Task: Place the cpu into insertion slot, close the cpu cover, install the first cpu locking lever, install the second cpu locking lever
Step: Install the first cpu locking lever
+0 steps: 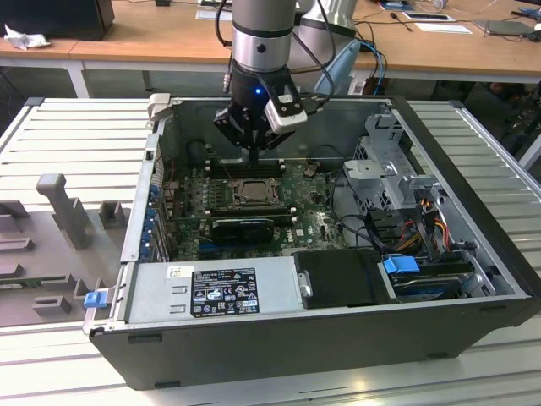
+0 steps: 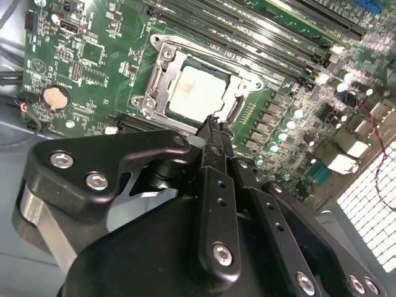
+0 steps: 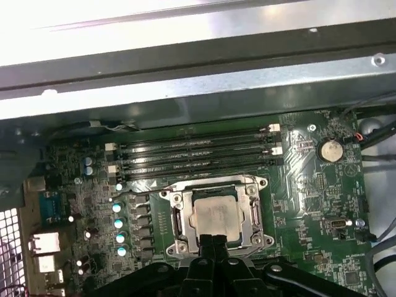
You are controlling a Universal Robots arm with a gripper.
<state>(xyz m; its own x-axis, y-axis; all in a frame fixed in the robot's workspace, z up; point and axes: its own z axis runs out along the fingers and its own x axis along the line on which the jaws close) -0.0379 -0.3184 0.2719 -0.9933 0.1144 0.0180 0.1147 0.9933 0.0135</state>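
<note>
The pale silvery square cpu (image 2: 197, 93) lies seated in the dark, metal-rimmed insertion slot (image 1: 252, 193), with the thin silvery cpu cover (image 2: 166, 77) down around it. The black gripper (image 2: 213, 122), jaws pinched together and empty, hovers at the cover's edge, apparently to press.

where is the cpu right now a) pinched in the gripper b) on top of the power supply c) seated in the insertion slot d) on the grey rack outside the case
c: in the first wrist view the cpu lies flat inside the insertion slot, pale top showing.
</note>
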